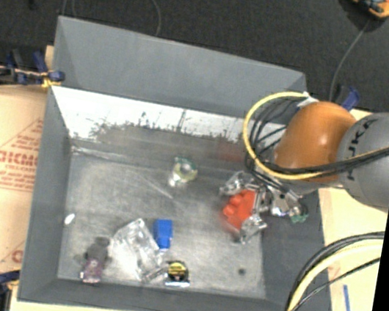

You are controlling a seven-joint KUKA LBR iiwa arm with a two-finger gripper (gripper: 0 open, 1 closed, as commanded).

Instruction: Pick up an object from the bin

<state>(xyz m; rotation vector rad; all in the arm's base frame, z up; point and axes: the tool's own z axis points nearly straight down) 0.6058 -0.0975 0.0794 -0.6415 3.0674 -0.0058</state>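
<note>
Gripper: my gripper (240, 211) is down in the right part of the bin (51, 185), roughly midway between the far and near walls. Its metal fingers (251, 229) sit on either side of a red block, closed onto it as far as I can see.
Task's thing: the red block (237, 206), small and chunky, is between my fingers. It is near the right wall and well apart from everything else.
Orientation: its long axis seems to run roughly far to near, with the near end leaning a little to the left. My fingers cover part of it, so I cannot say which end is which.
Done: I judge the reach and the closing to be done, since the block is in my grip.
Left: the lift. I cannot tell whether the block has cleared the floor or rests on it.
Other things: a small silvery lump (182, 172) lies to the left, near the far wall. A blue block (163, 232), a crumpled clear wrapper (135, 246), a yellow-and-black piece (177, 273) and a dark purplish thing (94, 260) lie along the near wall.
Risk, as I judge it: the rise looks unobstructed, but the grip on the block may be off-centre.
</note>
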